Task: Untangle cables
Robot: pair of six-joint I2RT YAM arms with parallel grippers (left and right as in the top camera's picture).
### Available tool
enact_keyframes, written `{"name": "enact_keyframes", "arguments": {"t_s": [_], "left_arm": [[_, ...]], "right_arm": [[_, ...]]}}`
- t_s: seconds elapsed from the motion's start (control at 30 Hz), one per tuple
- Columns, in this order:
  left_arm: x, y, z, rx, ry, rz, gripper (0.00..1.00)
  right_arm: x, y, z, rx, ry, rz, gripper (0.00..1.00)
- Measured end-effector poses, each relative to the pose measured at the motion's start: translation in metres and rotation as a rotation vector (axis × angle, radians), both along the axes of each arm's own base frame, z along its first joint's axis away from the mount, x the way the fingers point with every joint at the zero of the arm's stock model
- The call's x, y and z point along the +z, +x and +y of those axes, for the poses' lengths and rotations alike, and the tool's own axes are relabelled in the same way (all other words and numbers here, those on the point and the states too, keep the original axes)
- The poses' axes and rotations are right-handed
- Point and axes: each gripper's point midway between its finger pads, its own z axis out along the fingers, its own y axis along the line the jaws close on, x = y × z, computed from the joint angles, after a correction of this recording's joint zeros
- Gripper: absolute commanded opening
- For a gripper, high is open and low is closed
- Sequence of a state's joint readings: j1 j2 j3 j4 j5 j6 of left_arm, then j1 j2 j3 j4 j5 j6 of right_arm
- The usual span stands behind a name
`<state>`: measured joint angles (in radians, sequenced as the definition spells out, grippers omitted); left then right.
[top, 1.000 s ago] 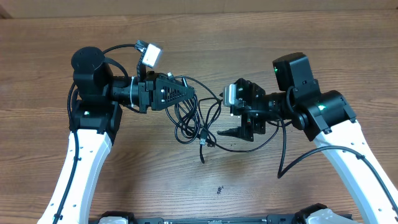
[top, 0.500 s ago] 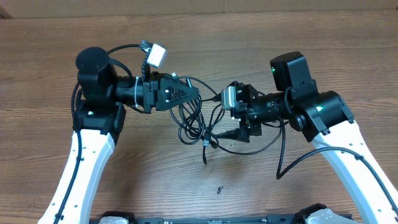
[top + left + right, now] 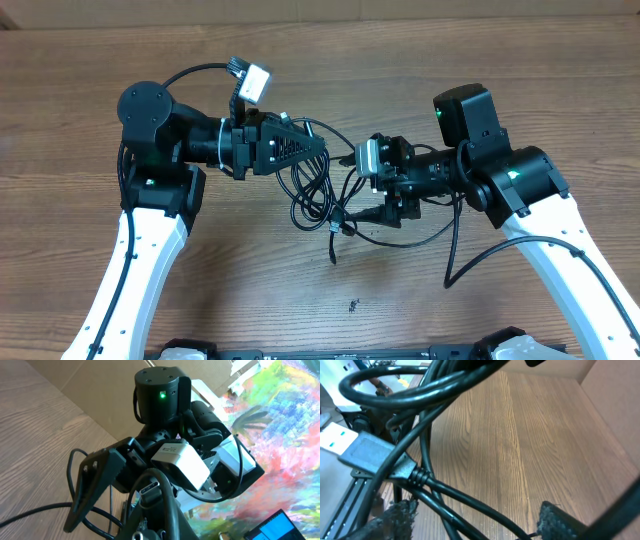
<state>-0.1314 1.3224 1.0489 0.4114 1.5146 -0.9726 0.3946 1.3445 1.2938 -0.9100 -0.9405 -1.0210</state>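
The cables (image 3: 312, 195) are a tangle of thin black cords in the middle of the wooden table, between my two arms. My left gripper (image 3: 318, 150) is shut on cords at the top of the tangle and holds them up. In the left wrist view a cable (image 3: 167, 505) and a grey plug (image 3: 150, 491) run up between its closed fingers. My right gripper (image 3: 352, 213) is at the tangle's right side and open. In the right wrist view several cords (image 3: 470, 510) cross the wide gap between its fingers (image 3: 395, 519), beside a flat plug (image 3: 375, 455). One loose end (image 3: 332, 255) trails toward me.
The right arm's own thicker black cable (image 3: 455, 245) loops down onto the table. A small dark speck (image 3: 353, 305) lies near the front. Cardboard walls (image 3: 615, 405) stand behind the table. Bare wood (image 3: 480, 60) surrounds the tangle.
My left gripper has moved right and a little up, pulling the cords with it. The right gripper has barely moved and its jaws have narrowed somewhat.
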Motion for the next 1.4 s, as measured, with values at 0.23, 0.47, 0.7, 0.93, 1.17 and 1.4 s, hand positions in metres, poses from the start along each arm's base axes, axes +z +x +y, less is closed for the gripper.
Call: {"name": "enact_keyframes", "arguments": {"t_s": [0.23, 0.47, 0.7, 0.93, 1.17, 1.4], "left_arm": [[0.0, 0.0, 0.0, -0.001, 0.002, 0.035, 0.04], [0.001, 0.0, 0.0, 0.001, 0.003, 0.039, 0.04], [0.001, 0.003, 0.005, 0.016, 0.003, 0.039, 0.04], [0.0, 0.011, 0.023, 0.05, 0.008, 0.061, 0.04], [0.0, 0.015, 0.033, 0.075, 0.009, 0.069, 0.04], [0.001, 0.015, 0.033, 0.074, 0.008, 0.061, 0.04]], "right_arm": [[0.0, 0.0, 0.0, 0.003, 0.003, -0.002, 0.14], [0.0, -0.002, 0.0, 0.006, 0.0, 0.005, 0.04], [-0.003, -0.002, -0.002, -0.002, -0.014, 0.015, 0.04], [-0.013, 0.01, -0.007, -0.1, -0.079, 0.045, 0.04], [-0.035, 0.04, -0.03, -0.365, -0.227, 0.114, 0.04], [-0.05, 0.064, -0.059, -0.642, -0.331, 0.175, 0.04]]}}
